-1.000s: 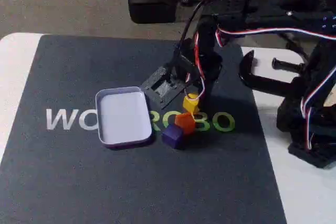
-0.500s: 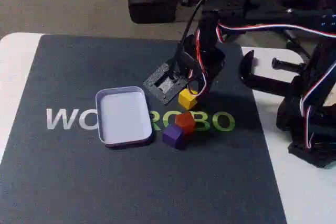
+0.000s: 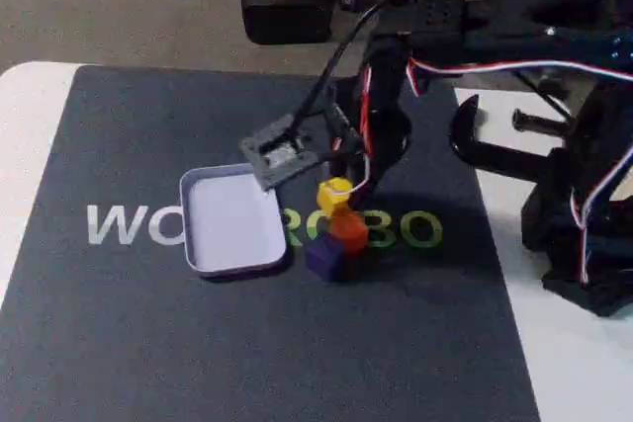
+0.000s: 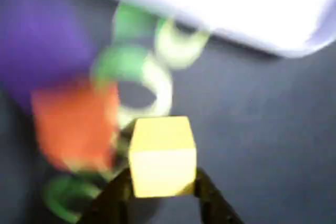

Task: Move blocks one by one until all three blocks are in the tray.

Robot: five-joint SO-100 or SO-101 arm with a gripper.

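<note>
Since the earlier frames the claw [image 3: 338, 197] has lifted the small matte yellow cube [image 3: 334, 192] off the dark grey mat [image 3: 138, 343] and swung it left in the fixed view, toward the tray. Wrist camera housing now sits over the tray's right rim

Claw state: closed on the yellow cube [image 4: 162, 156], black jaws pinching its two side faces in the wrist view, cube square between them

Cube is airborne, just above and behind the small matte orange cube [image 3: 348, 230]; cannot tell from the fixed view if they clear each other or touch. Small matte purple cube [image 3: 324, 258] sits on the mat touching the orange one, toward the mat's front edge, only the orange on the green lettering

Shallow pale lavender-white rectangular tin tray [image 3: 203, 251] is empty, mid-mat, just left of the cube pair. In the wrist view its rim [image 4: 252, 38] is ahead of the held cube, so travel line looks right

Judgement: first of three transfers, carry phase. Height is presumably kept to clear the low rim. Next needs a bit more leftward travel, then lower and release inside the tray
</note>
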